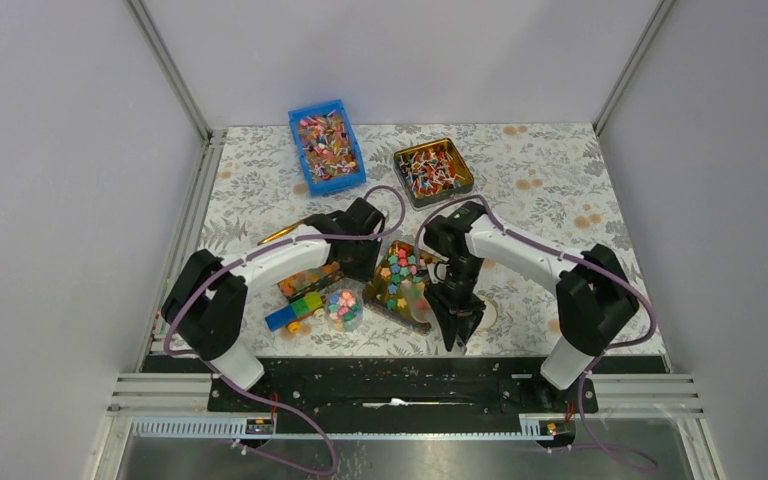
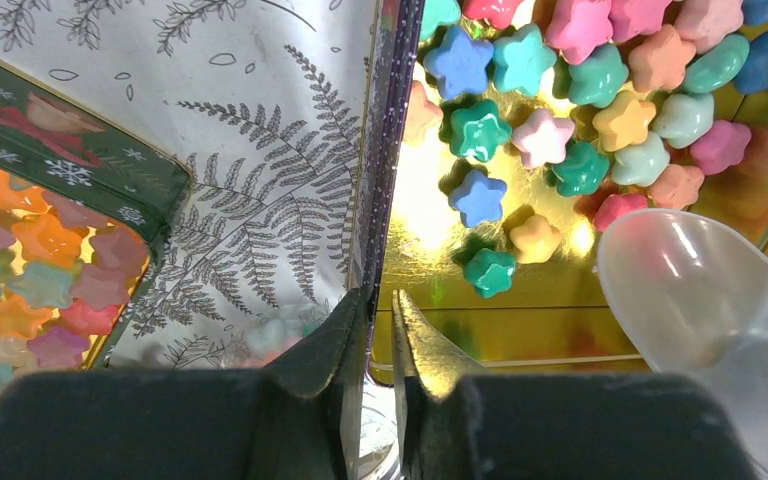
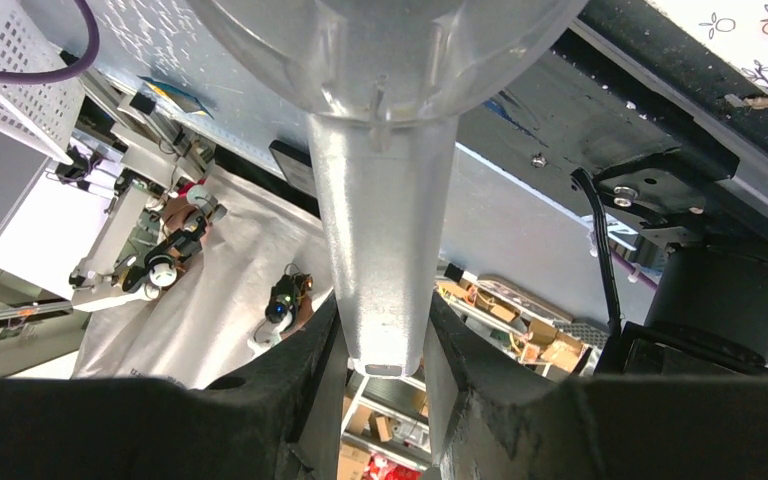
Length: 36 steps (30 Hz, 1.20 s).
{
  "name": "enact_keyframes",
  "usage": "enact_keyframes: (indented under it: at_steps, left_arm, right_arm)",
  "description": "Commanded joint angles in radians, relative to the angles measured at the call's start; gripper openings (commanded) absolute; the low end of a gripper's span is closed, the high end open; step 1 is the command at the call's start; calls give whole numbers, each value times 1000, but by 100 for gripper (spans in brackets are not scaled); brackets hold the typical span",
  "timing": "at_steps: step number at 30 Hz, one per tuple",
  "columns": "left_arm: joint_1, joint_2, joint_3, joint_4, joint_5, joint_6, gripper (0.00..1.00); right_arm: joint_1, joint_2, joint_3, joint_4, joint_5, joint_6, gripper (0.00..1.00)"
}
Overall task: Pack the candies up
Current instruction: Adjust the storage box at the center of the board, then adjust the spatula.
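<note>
While clamping the wall of the gold tin [image 2: 520, 320] in the left gripper [image 2: 378, 300], best scoop, not pinch, the tiny, hard, light candies [image 2: 479, 130] loose inside with the clear spoon [image 2: 700, 300] clenched in the right gripper [image 3: 380, 320].

Left wrist cam: scoop [image 2: 705, 320] bowl is running off the right and bottom edges. The top row of candies [image 2: 480, 130] is getting clipped. Green tin [image 2: 80, 175] is getting cropped at left, its star-shaped pieces [image 2: 40, 245] blurring. Top cam: left gripper [image 2: 380, 320] fingertips are hiding under its own wrist, and the arms are covering part of the gold tin [image 2: 500, 315]. Right wrist cam: scoop bowl is getting cut at the top edge.
</note>
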Motion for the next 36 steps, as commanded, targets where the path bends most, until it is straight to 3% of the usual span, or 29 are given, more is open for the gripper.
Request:
enact_keyframes:
  at_steps: [1, 8, 13, 16, 20, 29, 36]
  left_arm:
    - [-26, -17, -8, 9, 0, 27, 13]
    - [-73, -44, -15, -8, -66, 22, 15]
    - [-90, -75, -4, -16, -103, 10, 42]
    - [-91, -123, 5, -23, -128, -7, 51]
    - [-91, -194, 12, -15, -91, -48, 53]
    - [-89, -244, -83, 169, 159, -247, 60]
    - [-91, -193, -112, 203, 225, -275, 56]
  right_arm:
    - [22, 35, 25, -63, -10, -1, 0]
    - [46, 67, 34, -81, 8, 1, 0]
    - [59, 84, 44, -75, 21, 11, 0]
    - [63, 80, 55, -58, 42, 22, 0]
    - [62, 43, 72, -15, 51, 48, 0]
    - [63, -24, 80, 55, 89, 82, 0]
    - [63, -50, 141, 63, 154, 102, 0]
